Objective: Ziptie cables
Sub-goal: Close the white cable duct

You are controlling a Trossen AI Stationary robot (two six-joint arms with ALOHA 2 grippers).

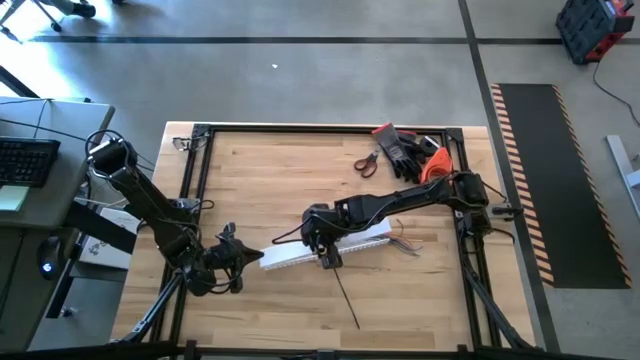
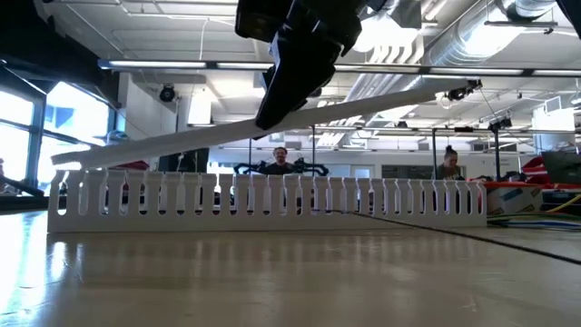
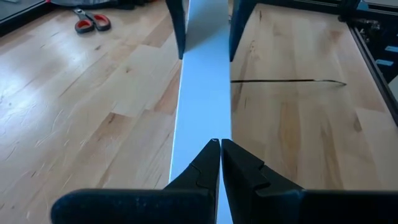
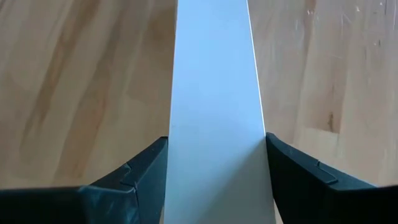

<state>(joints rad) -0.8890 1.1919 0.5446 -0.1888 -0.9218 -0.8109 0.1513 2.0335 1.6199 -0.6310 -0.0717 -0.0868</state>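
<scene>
The cables (image 1: 405,243) lie loose on the table (image 1: 280,170), just right of the white comb-toothed duct (image 1: 300,252). My right gripper (image 1: 327,250) grasps a flat white cover strip (image 4: 214,112) across its width, 1 finger on each edge, holding it tilted above the duct. My left gripper (image 3: 220,144) is clenched shut at the strip's other end. A thin black tie (image 1: 347,297) lies nearby; scissors (image 1: 366,163) and gloves (image 1: 405,148) sit at the far edge.

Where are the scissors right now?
In the high view the red-handled scissors lie flat on the table's far right part, just left of the black gloves, well clear of the white duct.
</scene>
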